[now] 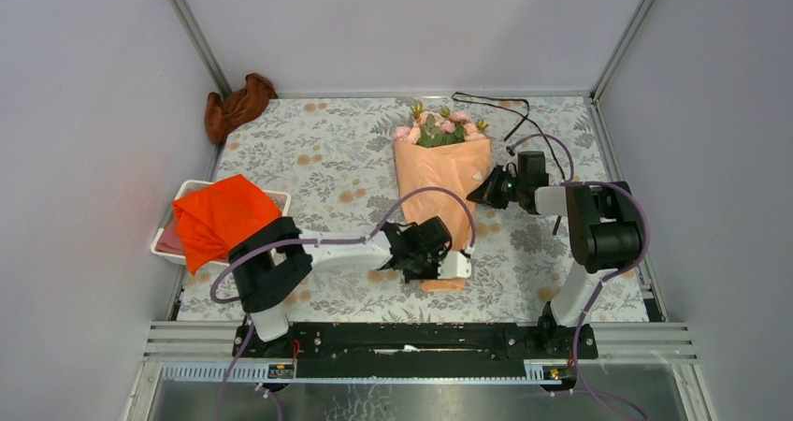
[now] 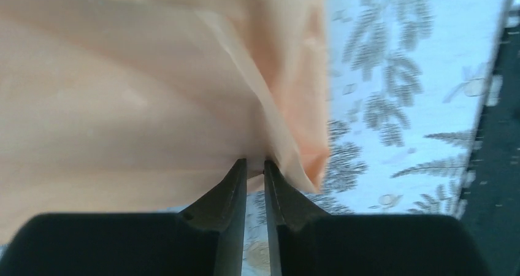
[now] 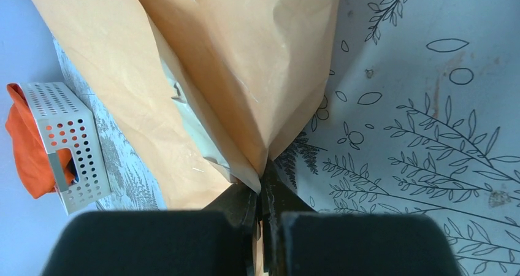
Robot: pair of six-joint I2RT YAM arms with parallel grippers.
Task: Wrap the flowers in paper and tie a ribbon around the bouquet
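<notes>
Centre frame, the bouquet lies blooms up. Your left arm stretches low to its bottom end, left gripper slightly open at the paper. Your right arm elbows inward, right gripper clamped on the paper's right edge.

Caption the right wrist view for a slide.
Right gripper pinches a fold of the peach paper over the leaf-print table cover.

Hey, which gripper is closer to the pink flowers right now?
Right. The right gripper pinches the paper at its right edge, just below the flowers. The left gripper is at the paper's near, narrow end, far from the blooms.
</notes>
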